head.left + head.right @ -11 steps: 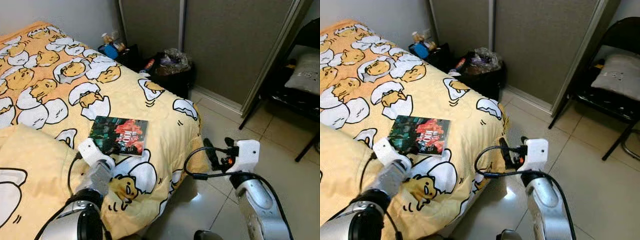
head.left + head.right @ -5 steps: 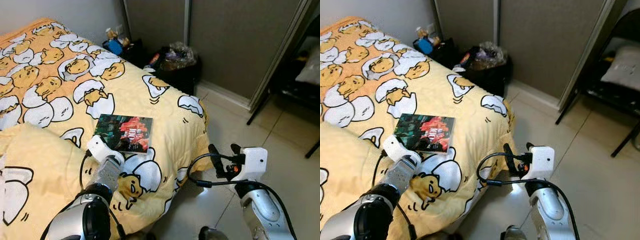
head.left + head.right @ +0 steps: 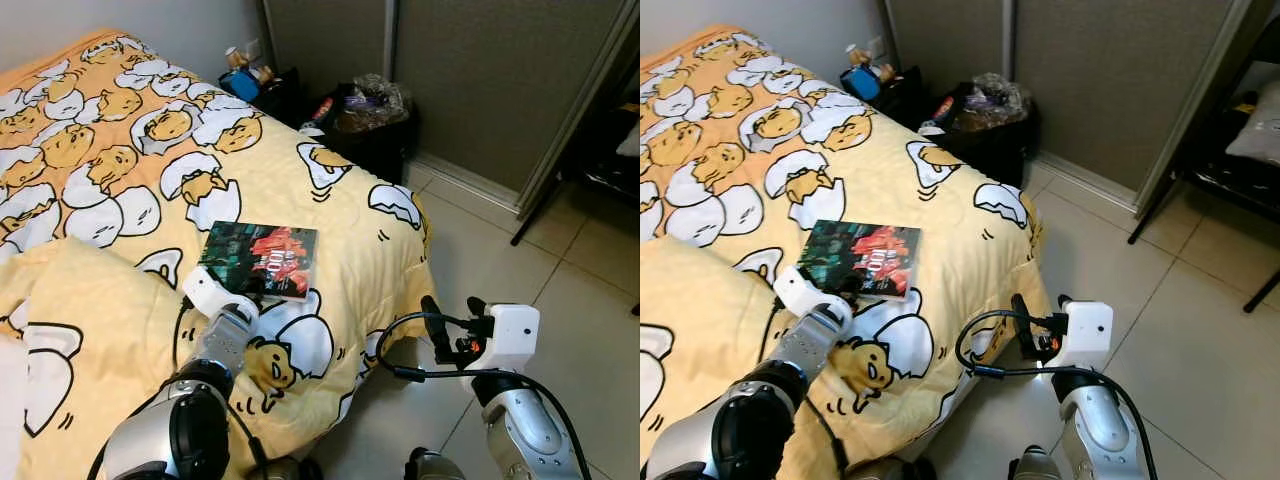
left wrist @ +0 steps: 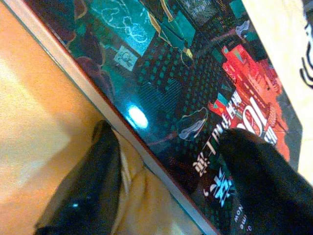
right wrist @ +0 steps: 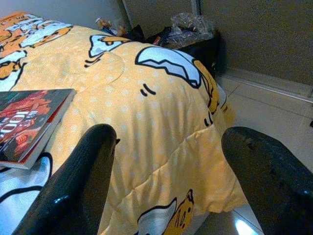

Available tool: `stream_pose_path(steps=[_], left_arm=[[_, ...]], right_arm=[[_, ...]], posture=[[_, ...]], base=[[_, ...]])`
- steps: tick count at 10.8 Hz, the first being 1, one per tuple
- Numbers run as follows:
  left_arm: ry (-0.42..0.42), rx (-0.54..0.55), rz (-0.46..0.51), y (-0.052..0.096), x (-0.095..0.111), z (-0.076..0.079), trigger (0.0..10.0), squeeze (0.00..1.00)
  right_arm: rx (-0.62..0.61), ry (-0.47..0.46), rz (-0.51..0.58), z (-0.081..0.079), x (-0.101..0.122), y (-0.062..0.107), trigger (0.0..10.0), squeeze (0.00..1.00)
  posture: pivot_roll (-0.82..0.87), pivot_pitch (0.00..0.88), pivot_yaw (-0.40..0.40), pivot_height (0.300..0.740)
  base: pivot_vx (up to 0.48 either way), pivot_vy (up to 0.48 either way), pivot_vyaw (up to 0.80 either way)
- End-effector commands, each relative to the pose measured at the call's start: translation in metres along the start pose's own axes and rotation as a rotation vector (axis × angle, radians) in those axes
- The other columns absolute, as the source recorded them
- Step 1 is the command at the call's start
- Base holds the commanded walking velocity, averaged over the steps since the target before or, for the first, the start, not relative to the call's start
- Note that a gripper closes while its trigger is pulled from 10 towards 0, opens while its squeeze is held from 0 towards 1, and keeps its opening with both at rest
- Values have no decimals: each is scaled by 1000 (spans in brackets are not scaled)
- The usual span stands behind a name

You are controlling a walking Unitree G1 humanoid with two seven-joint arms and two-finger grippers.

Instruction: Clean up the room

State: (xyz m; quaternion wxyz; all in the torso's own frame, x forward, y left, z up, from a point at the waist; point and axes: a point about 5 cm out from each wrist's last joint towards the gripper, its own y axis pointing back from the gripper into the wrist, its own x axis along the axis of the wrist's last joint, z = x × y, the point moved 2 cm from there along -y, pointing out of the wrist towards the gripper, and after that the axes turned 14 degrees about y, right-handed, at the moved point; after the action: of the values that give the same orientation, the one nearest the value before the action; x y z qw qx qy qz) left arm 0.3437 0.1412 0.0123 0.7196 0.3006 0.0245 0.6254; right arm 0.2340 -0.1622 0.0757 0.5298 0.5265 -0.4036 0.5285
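1. The left gripper (image 4: pixel 166 166) is at the near edge of the book (image 3: pixel 260 260). Its fingers are spread: one black finger (image 4: pixel 85 191) presses into the yellow duvet (image 3: pixel 330 215) just outside the book's edge, and the other lies over the cover. They straddle the edge and do not yet hold it.
2. The book lies flat on the bed, directly ahead of this gripper, with its long side running across the gripper's line of reach.
3. The right gripper (image 3: pixel 452 325) hangs beyond the bed corner, over the tiled floor (image 3: pixel 560 290), wide open and empty. The book is well apart from it, to its left.
4. So I judge the left arm to be the nearer one for lifting the book.
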Motion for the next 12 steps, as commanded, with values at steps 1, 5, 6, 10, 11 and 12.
stream_pose_path(steps=[1,5,6,10,11,12], left_arm=[[28,-35,-109,0,-27,9,0,0],[174,-123,-74,-3,-21,27,0,0],[172,-126,-71,-3,-20,28,0,0],[183,-181,-56,-5,-11,40,0,0],[184,-205,-58,-5,-10,45,0,0],[174,-232,-58,-5,-8,50,0,0]], right_arm=[[-1,-5,5,-1,3,2,10000,0],[40,3,6,-5,4,-7,10000,0],[44,5,4,-5,4,-8,10000,0],[59,4,7,-6,4,-13,10000,0],[61,6,9,-5,4,-14,10000,0],[52,3,13,0,5,-17,10000,0]], posture=[[-274,141,164,740],[-253,117,128,740],[-252,110,123,740],[-257,75,112,740],[-252,69,108,740],[-240,56,99,740]], base=[[0,0,0],[0,0,0],[0,0,0],[0,0,0],[0,0,0],[0,0,0]])
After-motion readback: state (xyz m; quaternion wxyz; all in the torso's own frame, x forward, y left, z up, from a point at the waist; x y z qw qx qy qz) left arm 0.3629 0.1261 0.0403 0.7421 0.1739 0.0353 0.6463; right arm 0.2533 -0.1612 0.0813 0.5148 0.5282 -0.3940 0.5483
